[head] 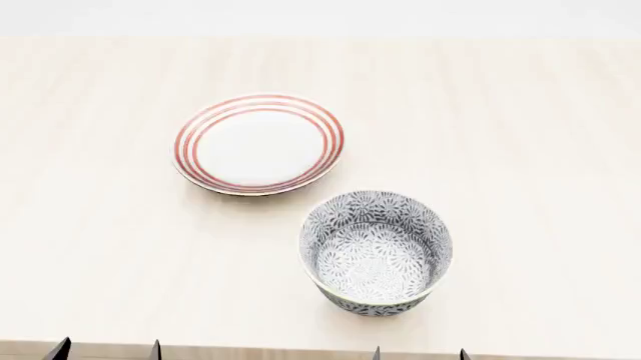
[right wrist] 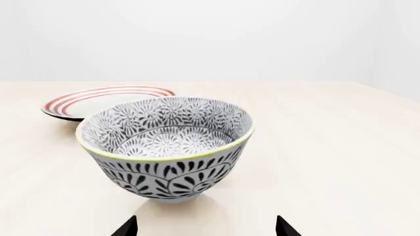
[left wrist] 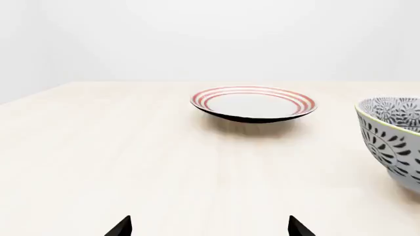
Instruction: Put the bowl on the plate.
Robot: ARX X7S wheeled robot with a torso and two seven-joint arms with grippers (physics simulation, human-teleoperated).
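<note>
The bowl [head: 376, 251], grey-and-white floral with a thin yellowish rim, stands upright on the table, near the front edge. The plate [head: 260, 142], white with red-orange rings, lies behind it and to the left, a small gap between them. In the head view only black fingertips show at the bottom edge: my left gripper [head: 106, 351] and my right gripper [head: 421, 354]. The right gripper [right wrist: 206, 226] is open, just in front of the bowl [right wrist: 167, 147], touching nothing. The left gripper [left wrist: 208, 227] is open over bare table, facing the plate [left wrist: 253, 103], with the bowl [left wrist: 394, 140] off to one side.
The light wooden table [head: 521, 135] stretches wide to both sides and back to a pale wall. Its front edge [head: 251, 349] runs just ahead of the fingertips.
</note>
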